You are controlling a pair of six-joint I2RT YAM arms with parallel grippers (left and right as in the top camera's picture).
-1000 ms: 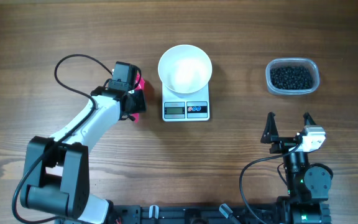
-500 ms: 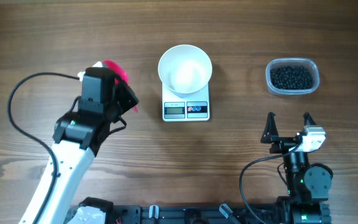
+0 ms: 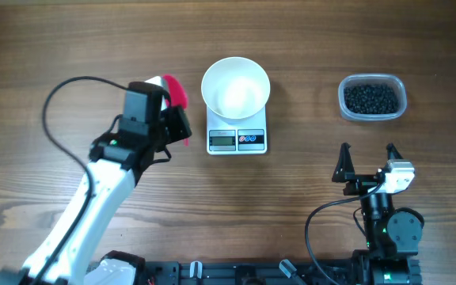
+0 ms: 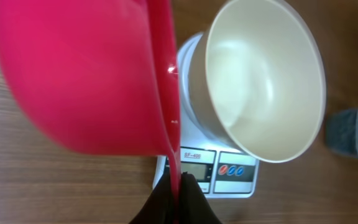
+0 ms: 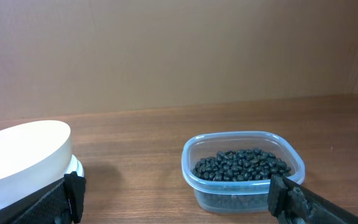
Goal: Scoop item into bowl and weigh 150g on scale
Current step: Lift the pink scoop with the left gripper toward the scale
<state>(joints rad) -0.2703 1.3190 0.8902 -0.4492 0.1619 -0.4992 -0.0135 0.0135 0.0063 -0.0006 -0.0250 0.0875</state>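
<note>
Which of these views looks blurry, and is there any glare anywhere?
Left wrist: the pink scoop looms close and soft, with a small glint on its rim; the scale display is unreadable. Right wrist: the beans are sharp and evenly lit. Overhead: sharp except for the blurred left arm, even light, only soft shadows.

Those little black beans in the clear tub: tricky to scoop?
Probably. The beans are small, round and loose, so they would likely roll and scatter if spilled. The clear tub looks thin and light, so it may slide when dug into.
</note>
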